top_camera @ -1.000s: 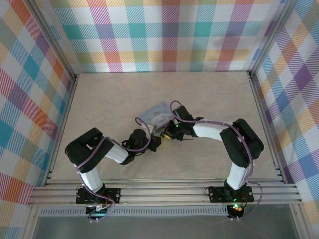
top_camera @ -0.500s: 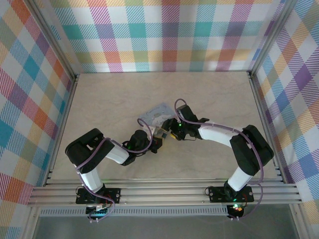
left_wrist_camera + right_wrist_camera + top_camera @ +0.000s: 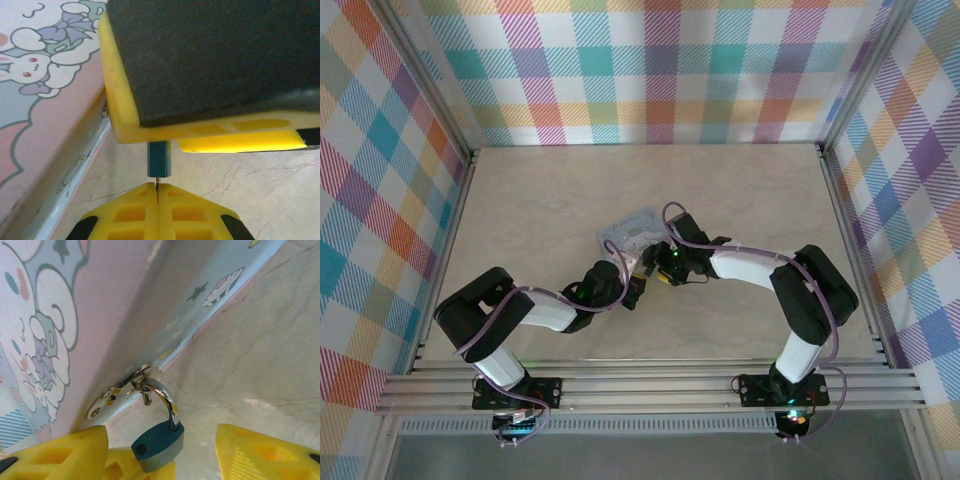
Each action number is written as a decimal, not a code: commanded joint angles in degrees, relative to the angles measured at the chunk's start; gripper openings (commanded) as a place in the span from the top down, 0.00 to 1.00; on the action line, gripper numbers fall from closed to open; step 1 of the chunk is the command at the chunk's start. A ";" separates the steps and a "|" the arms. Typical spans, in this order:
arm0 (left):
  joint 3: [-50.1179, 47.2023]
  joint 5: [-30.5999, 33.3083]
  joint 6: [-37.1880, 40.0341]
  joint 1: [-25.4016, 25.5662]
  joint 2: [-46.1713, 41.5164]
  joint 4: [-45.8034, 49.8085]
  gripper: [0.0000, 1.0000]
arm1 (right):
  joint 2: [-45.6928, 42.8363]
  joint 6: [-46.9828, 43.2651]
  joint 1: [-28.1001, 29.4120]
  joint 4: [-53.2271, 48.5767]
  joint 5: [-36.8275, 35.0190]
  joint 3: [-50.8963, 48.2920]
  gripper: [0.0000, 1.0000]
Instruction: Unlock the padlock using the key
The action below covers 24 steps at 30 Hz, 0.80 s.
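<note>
Between the right fingers [image 3: 265,452], spread apart, hangs the padlock [image 3: 157,445].

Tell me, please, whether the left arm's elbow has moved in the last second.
Yes: the left arm's elbow swung leftward and closer to the front rail.

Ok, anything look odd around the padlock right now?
The small teal padlock hangs tilted from the silver clasp of the pale blue cartoon tin; one end of its silver shackle looks free of the body, so it seems already open. Nothing else stands out.
</note>
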State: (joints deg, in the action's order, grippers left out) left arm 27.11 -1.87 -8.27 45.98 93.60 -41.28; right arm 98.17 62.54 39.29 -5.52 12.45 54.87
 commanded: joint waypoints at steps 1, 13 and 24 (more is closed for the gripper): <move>1.84 2.01 4.20 2.16 -1.67 2.28 1.00 | 0.41 -0.58 0.55 -1.46 0.56 1.91 0.44; 1.80 4.72 6.31 3.90 -3.28 3.35 1.00 | 0.76 -0.67 0.74 -2.00 0.55 2.13 0.80; 1.15 2.88 5.95 3.91 -4.89 3.90 1.00 | -0.02 -2.80 0.70 -1.36 0.30 1.91 1.00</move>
State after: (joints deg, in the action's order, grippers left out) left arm 27.97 3.05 -2.92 48.80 91.20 -35.73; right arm 98.45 61.98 39.64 -7.64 12.69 55.64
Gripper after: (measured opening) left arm 0.041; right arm 0.108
